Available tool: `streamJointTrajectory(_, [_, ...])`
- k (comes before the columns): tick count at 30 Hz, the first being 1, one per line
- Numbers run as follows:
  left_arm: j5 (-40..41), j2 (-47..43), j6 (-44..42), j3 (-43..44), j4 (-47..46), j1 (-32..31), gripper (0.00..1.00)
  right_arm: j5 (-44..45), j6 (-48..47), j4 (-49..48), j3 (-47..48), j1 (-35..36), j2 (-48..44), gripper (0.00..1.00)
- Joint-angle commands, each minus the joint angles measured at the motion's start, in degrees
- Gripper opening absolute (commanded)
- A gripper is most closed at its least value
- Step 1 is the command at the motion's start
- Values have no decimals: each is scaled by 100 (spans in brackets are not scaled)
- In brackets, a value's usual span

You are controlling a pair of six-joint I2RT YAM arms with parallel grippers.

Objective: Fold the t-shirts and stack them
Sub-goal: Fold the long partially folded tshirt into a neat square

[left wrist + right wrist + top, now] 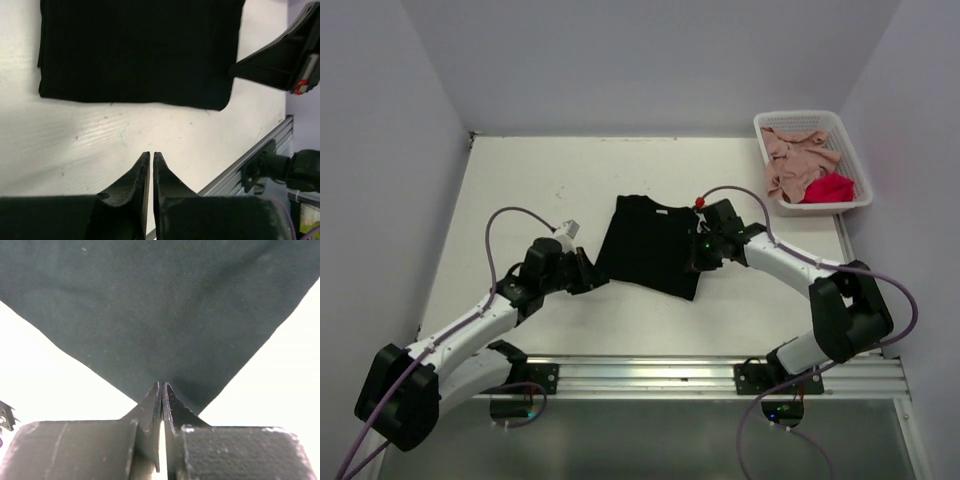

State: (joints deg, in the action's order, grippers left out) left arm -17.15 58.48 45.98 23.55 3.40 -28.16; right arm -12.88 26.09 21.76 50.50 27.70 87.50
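- Table (pixel 520 200): white, matte, a few small dark specks toward the far left. Faint scuffs show in the left wrist view.
- Walls (pixel 620 60): plain pale grey-lilac on 3 sides, boxing the table in.
- Rail (pixel 650 372): bare metal, runs along the near edge. Both arm bases are bolted to it.
- Basket (pixel 800 114): white lattice, far right corner, against the right wall.
- Pink shirt (pixel 795 160): crumpled in the basket, fills the far and middle part.
- Red shirt (pixel 828 188): bunched in the basket's near right end, touching the pink one.
- Black shirt (pixel 650 250): mid-table, between the 2 grippers, well apart from the basket.
  - Lies flat, folded to a rough rectangle, turned a bit askew to the table edges.
  - Solid matte black, no print. A small pale fleck shows near its far edge.
  - Left wrist view: straight, clean edges and one rounded corner.
  - Right wrist view: one corner comes to a point at the fingertips.
- Left gripper (pixel 151 154): fingers pressed together, nothing between them. It sits over bare table just beside the shirt's left edge, not touching the cloth.
- Right gripper (pixel 162 385): fingers pressed together, tips right at the shirt's pointed corner on its right side. Can't tell if any cloth is caught between them.
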Motion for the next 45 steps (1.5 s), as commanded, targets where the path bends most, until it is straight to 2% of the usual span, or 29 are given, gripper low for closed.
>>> streamJointTrajectory(1, [431, -337, -149, 561, 91, -67, 12, 321, -191, 285, 293, -19, -357, 0])
streamJointTrajectory(2, [553, -285, -368, 667, -31, -67, 21, 400, -218, 355, 389, -19, -348, 0])
streamJointTrajectory(3, [598, -215, -509, 764, -102, -67, 41, 575, -218, 425, 634, -19, -296, 0])
streamJointTrajectory(4, [607, -84, -659, 1009, -163, -67, 48, 690, -227, 513, 767, -11, -252, 1])
streamJointTrajectory(5, [642, 292, -904, 1159, -216, -67, 55, 795, -227, 653, 890, -19, -182, 13])
streamJointTrajectory(7, [503, 759, -1134, 1606, -243, -67, 67, 1093, -148, 794, 1207, -19, -102, 20])
streamJointTrajectory(9, [187, 1497, -1450, 1915, -498, -67, 70, 1235, -86, 874, 1391, -19, -58, 29])
streamJointTrajectory(12, [-17, 2359, -1811, 2485, -814, -58, 70, 1271, 89, 821, 1454, -19, 29, 29])
streamJointTrajectory(13, [-60, 2544, -1890, 2575, -919, -49, 70, 1384, 116, 804, 1463, -19, 65, 26])
streamJointTrajectory(14, [-217, 2868, -1960, 2654, -998, 3, 69, 1394, 142, 821, 1463, -19, 91, 17])
streamJointTrajectory(17, [-499, 3343, -1952, 2874, -1209, 187, 60, 1429, 221, 778, 1401, -19, 74, 0])
streamJointTrajectory(18, [-526, 3415, -1935, 2935, -1262, 232, 55, 1481, 256, 777, 1340, -19, 65, 0])
streamJointTrajectory(20, [-570, 3564, -1908, 3032, -1350, 320, 51, 1526, 283, 742, 1252, -19, 30, 0])
streamJointTrajectory(26, [-491, 4057, -1821, 3138, -1728, 347, 46, 1526, 379, 541, 1173, -28, 328, 0])
streamJointTrajectory(32, [-579, 4619, -1557, 2822, -2352, 347, 40, 1306, 529, 136, 1067, -28, 864, 0])
streamJointTrajectory(35, [-509, 4839, -1539, 2725, -2449, 347, 33, 1315, 564, 31, 1032, -28, 1093, 0])
streamJointTrajectory(37, [-457, 4997, -1565, 2734, -2379, 347, 23, 1306, 573, -5, 988, -28, 1163, 0])
streamJointTrajectory(38, [-387, 5024, -1565, 2725, -2362, 347, 12, 1306, 573, -14, 953, -28, 1172, 0])
streamJointTrajectory(40, [-307, 5016, -1496, 2681, -2204, 347, 0, 1315, 529, 4, 962, -28, 1181, 0])
streamJointTrajectory(45, [27, 4507, -1039, 1839, -2291, 320, 0, 1473, 389, 65, 1023, -37, 1225, 0])
